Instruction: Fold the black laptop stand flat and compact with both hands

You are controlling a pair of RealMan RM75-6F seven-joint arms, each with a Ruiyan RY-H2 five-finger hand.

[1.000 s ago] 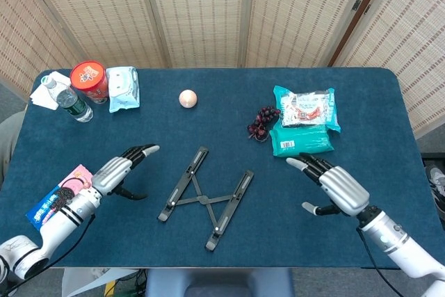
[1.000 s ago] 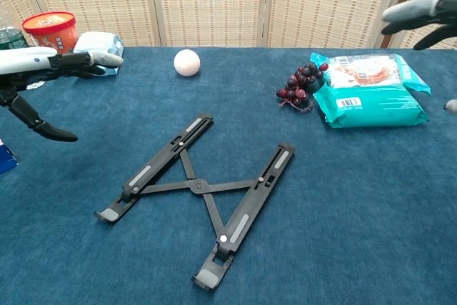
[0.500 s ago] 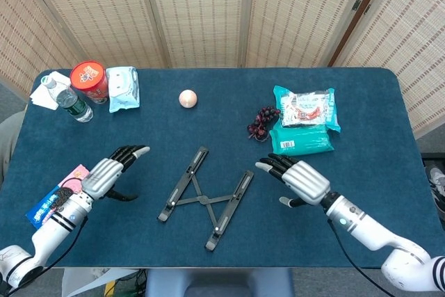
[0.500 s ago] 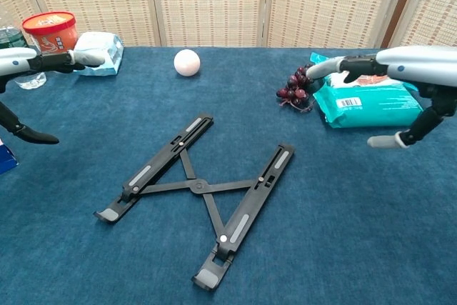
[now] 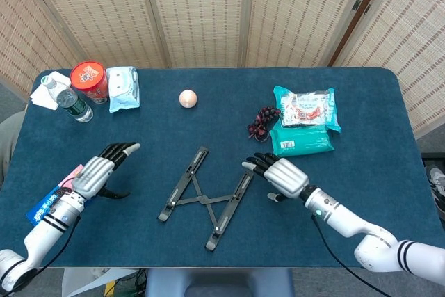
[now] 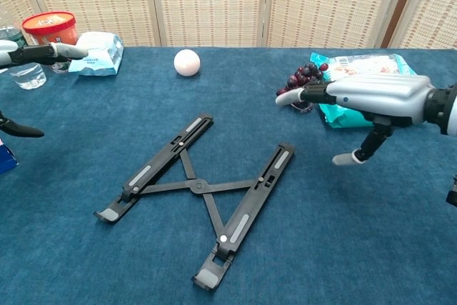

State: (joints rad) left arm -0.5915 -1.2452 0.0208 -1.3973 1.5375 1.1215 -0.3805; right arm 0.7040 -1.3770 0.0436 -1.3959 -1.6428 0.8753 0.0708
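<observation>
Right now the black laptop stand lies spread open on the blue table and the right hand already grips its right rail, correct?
Not quite: the right hand hovers open above the table, apart from the black laptop stand, as the chest view shows. The stand does lie spread open.

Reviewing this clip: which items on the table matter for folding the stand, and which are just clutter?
Job:
laptop stand, spread open
left hand, open
right hand, open

Clutter:
ball
grapes
teal packets
red tub
water bottle
wipes pack

(no legible text on packaging)
</observation>
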